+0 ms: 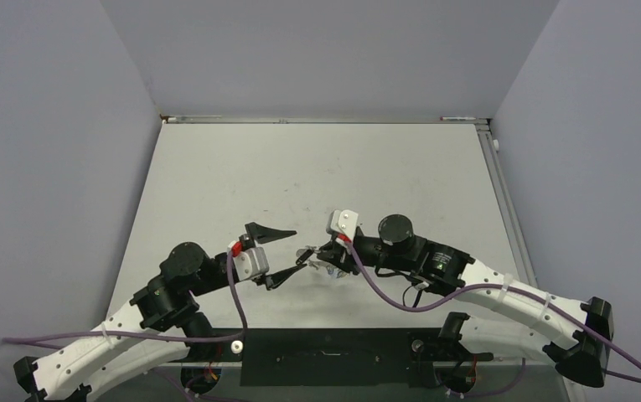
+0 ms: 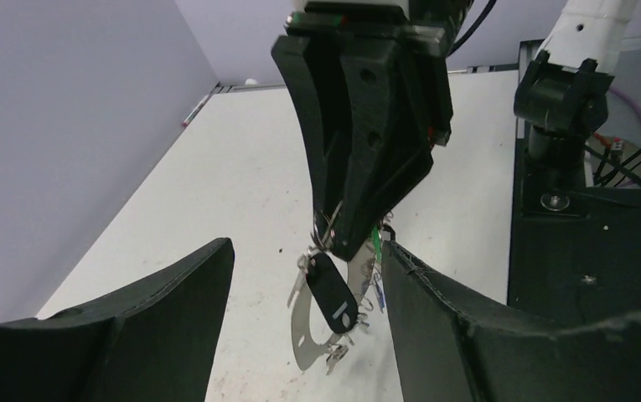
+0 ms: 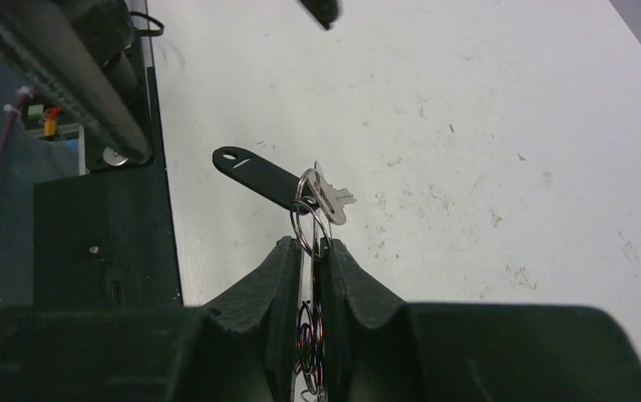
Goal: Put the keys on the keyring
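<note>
"Silver keyring (image 3: 310, 224) is pinched in the right claw (image 3: 310, 251). A key (image 3: 331, 201) and black tag (image 3: 254, 177) dangle just past its tips, above the counter (image 1: 300, 167)."

"And the left claw (image 1: 298, 249)?"

"Spread wide, flanking that bunch. I'd hold the right clamp firm and close the left only on one key's head."

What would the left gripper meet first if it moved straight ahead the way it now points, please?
Probably the bunch of keys pinched in the right gripper: its flat black plastic tag and silver metal key hang straight ahead of the open left gripper. Depth is unclear.
</note>
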Robot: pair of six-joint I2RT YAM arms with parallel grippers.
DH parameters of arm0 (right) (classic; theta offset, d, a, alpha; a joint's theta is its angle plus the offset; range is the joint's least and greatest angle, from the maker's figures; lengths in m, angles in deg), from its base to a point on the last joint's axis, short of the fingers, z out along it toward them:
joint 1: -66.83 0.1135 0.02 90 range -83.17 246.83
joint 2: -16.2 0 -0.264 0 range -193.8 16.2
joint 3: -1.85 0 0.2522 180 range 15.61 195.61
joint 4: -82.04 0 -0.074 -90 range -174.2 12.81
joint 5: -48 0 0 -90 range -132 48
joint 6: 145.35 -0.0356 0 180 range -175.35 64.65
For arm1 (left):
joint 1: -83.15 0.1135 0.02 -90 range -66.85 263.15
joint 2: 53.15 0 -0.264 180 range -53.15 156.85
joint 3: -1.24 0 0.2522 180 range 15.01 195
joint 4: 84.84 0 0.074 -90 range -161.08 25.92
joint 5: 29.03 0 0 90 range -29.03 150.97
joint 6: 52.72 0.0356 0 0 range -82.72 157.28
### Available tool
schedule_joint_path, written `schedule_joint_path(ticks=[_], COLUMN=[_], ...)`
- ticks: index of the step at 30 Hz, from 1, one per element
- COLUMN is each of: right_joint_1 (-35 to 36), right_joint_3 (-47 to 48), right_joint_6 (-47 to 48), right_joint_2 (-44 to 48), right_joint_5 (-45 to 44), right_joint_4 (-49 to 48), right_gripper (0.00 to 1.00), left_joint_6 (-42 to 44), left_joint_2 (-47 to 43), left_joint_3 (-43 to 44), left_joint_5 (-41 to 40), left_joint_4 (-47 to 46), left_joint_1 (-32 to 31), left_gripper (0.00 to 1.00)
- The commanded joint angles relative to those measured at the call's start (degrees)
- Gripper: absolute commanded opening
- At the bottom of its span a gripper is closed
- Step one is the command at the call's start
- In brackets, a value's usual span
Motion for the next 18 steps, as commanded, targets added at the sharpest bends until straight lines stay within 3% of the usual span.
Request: schedule_joint_path(ticks=[1,5,18], right_joint_1=[6.0,7.7,9.4], right_joint_3=[-0.3,-1.3,-2.1], right_joint_6=[5.2,5.9,6.6], right_joint_2=[2.3,3.9,5.7], right_joint_5=[-7.1,-8.5,-11.6], right_joint_4=[-4.7,-6.1,-8.1], right_gripper=[0.05,0.05,0.05], left_joint_6=[-5.0,-6.9,-9.1], left_joint_2=[0.3,3.0,7.3], left_joint_3=[-0.6,0.1,0.1], left_joint_5=[10.8,17.0,21.5], left_joint_4=[-8.2,-9.1,-11.0], left_joint_1=[3.4,6.3,6.7], left_gripper=[0.62,0.55,0.38])
